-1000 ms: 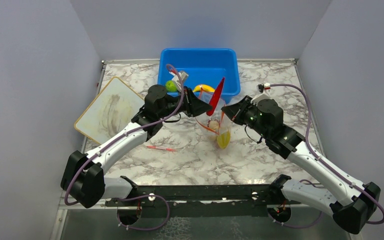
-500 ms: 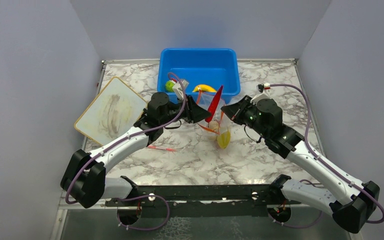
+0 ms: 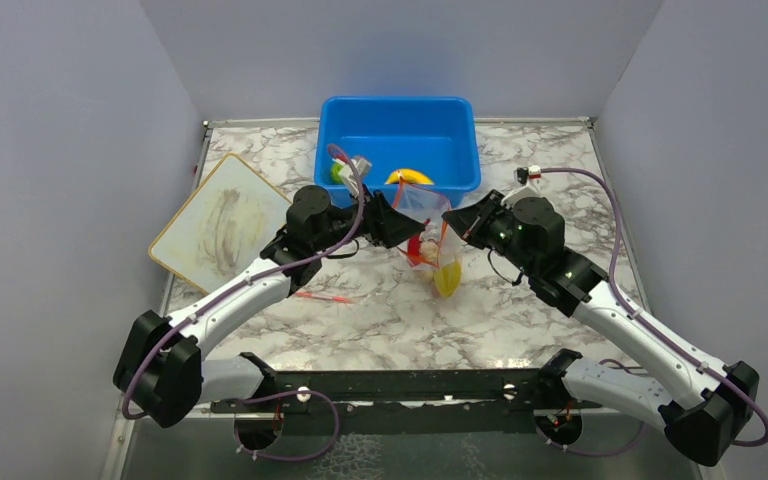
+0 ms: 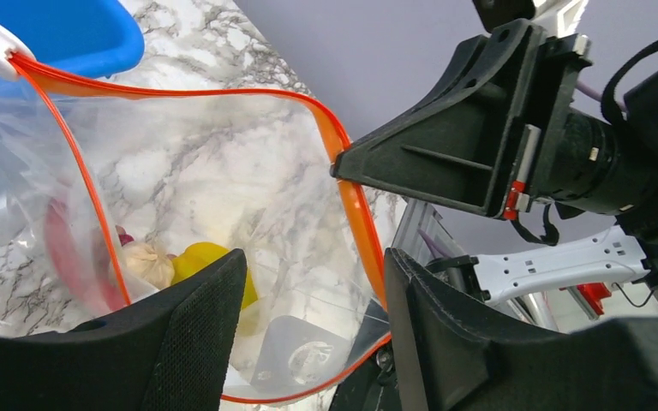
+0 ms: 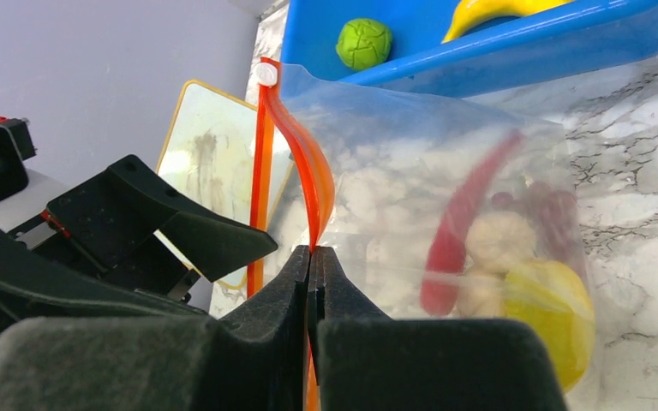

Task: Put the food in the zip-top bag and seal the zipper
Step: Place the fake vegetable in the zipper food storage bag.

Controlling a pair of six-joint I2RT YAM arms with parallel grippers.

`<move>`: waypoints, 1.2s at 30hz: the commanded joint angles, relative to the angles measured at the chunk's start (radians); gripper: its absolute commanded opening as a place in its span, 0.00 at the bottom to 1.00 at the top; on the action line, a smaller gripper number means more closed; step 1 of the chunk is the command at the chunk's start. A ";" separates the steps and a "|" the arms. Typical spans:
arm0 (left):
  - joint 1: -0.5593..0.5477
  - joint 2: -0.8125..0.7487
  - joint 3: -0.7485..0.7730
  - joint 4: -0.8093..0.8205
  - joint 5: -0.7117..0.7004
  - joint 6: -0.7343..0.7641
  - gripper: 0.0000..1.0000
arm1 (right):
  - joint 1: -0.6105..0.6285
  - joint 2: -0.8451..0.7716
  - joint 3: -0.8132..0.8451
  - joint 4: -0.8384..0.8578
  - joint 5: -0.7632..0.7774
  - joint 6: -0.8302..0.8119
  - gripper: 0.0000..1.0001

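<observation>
At mid-table, just in front of the blue tub [image 3: 400, 135], the zip-top bag [image 3: 428, 232] hangs with its mouth up and spread into a loop. The right gripper [image 5: 311, 257] is clenched on the zipper [image 5: 313, 184], pinching the right-hand lip. The left gripper [image 4: 313, 265] has its jaws apart, grasping nothing, at the opposite side of the mouth. Both arms crowd the bag from either flank, so free room lies mainly on the near table [image 3: 520, 310]. Inside the bag sit the red chili [image 5: 463, 223], a garlic bulb [image 5: 499, 240], the starfruit [image 5: 548, 321] and blurred purple grapes [image 5: 553, 214]. The banana [image 3: 407, 176] and green cabbage lie in the tub along its near wall. A board [image 3: 222, 218] lies far left; a thin red stick [image 3: 322, 296] lies under the left arm.
</observation>
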 commanded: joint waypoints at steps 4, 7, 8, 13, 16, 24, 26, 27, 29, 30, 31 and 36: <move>-0.004 -0.060 0.019 -0.037 -0.038 0.073 0.63 | 0.004 -0.022 -0.006 0.050 0.024 -0.035 0.01; -0.004 -0.068 0.059 -0.136 -0.083 0.141 0.65 | 0.005 -0.037 -0.004 0.040 0.025 -0.059 0.01; -0.005 -0.070 0.077 -0.178 -0.104 0.170 0.65 | 0.005 -0.044 -0.003 0.033 0.029 -0.070 0.01; -0.003 -0.067 0.151 -0.338 -0.218 0.290 0.65 | 0.004 -0.088 -0.010 -0.012 0.059 -0.136 0.01; -0.003 -0.067 0.175 -0.392 -0.297 0.347 0.65 | 0.004 -0.121 -0.016 -0.047 0.075 -0.177 0.01; -0.002 -0.022 0.299 -0.578 -0.462 0.464 0.68 | 0.005 -0.201 -0.013 -0.134 0.103 -0.241 0.01; -0.001 0.009 0.343 -0.636 -0.537 0.485 0.67 | 0.005 -0.217 -0.014 -0.153 0.106 -0.251 0.01; 0.002 0.024 0.356 -0.649 -0.570 0.476 0.67 | 0.004 -0.226 -0.017 -0.163 0.113 -0.255 0.01; 0.014 0.055 0.377 -0.669 -0.614 0.408 0.67 | 0.004 -0.251 -0.024 -0.181 0.133 -0.266 0.01; 0.020 0.073 0.384 -0.673 -0.631 0.363 0.67 | 0.004 -0.262 -0.026 -0.188 0.142 -0.273 0.01; 0.022 0.084 0.385 -0.673 -0.657 0.303 0.66 | 0.004 -0.272 -0.029 -0.193 0.146 -0.282 0.01; 0.027 0.105 0.315 -0.579 -0.745 -0.004 0.62 | 0.005 -0.324 -0.025 -0.224 0.161 -0.306 0.01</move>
